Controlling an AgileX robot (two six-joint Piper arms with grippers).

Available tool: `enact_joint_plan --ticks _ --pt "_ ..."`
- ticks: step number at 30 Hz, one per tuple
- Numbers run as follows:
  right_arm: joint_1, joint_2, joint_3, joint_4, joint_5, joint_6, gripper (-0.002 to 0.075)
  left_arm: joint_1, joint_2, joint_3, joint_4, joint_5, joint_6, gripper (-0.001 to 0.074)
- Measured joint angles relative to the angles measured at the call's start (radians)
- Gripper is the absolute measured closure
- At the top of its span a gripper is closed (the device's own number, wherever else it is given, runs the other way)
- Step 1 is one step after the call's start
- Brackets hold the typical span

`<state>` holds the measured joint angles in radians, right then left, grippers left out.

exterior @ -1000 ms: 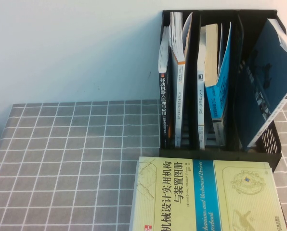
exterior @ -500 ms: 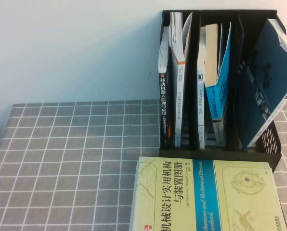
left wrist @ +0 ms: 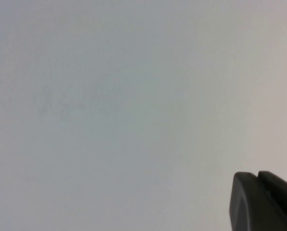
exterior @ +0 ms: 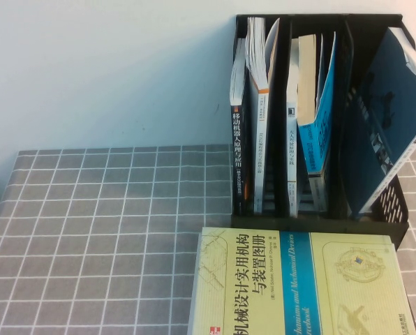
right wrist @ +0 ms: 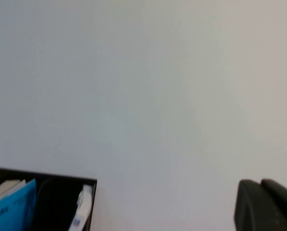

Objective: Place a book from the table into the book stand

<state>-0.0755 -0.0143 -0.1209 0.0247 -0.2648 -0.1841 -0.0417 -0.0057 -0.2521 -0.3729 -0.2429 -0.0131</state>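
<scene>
Left gripper: fingers closed on nothing, raised, facing the bare wall. Right gripper: parked high near the black plastic three-compartment book stand; finger state cannot be told. Thick pale yellow-green book with blue band: flat on the grey grid-cloth worktop, just before the stand. Advice: grasp one long edge, tilt it upright, and pick whichever compartment offers enough room.
</scene>
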Motion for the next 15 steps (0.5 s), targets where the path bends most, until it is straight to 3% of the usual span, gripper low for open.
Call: enact_joint_plan --ticks 6,15 --pt "0.0 0.038 -0.251 -0.009 0.516 0.016 0.0729 0.0 0.125 -0.188 -0.018 0.262 0.124 0.0738" --pt "0.0 0.423 -0.481 0.202 0.951 0.006 0.0729 0.002 0.501 -0.274 -0.082 0.674 0.134 0.0738"
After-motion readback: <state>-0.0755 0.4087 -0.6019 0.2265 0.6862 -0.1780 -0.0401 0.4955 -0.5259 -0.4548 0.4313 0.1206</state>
